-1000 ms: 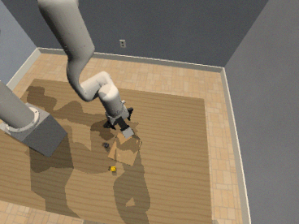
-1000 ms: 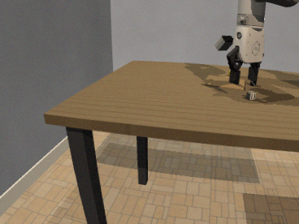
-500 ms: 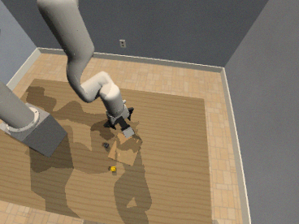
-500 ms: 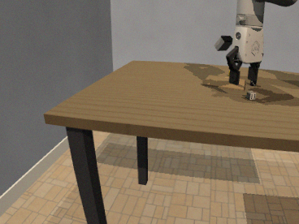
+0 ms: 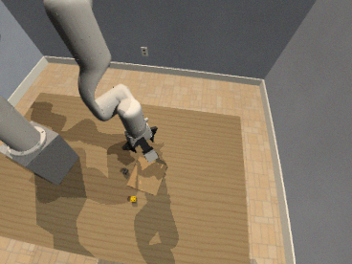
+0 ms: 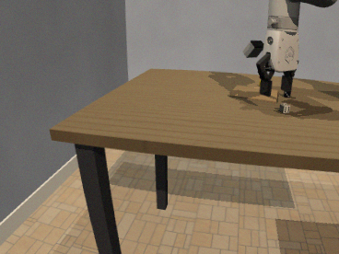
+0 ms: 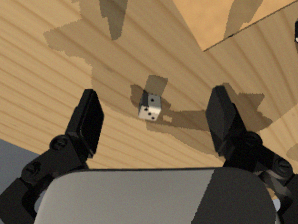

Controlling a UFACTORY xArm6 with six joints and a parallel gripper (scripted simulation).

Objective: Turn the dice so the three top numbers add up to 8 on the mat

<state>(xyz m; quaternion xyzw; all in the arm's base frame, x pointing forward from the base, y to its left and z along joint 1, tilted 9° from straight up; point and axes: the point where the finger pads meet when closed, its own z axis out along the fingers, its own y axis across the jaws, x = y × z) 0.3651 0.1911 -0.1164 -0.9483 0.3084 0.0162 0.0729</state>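
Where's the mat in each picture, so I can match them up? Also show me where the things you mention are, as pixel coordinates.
Top: mat (image 5: 144, 183) (image 6: 253, 96) (image 7: 212, 22) near the centre.
Exterior: upper right, partly behind the end effector (image 5: 141, 139) (image 6: 276, 94) (image 7: 154, 91).
Wrist: upper right, cut off by the picture's edge.
Shared landmark: the end effector.

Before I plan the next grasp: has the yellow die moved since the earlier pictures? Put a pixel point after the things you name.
No: in the top view, the yellow die (image 5: 133, 199) (image 6: 260, 83) keeps its place against the gray base (image 5: 58, 162).
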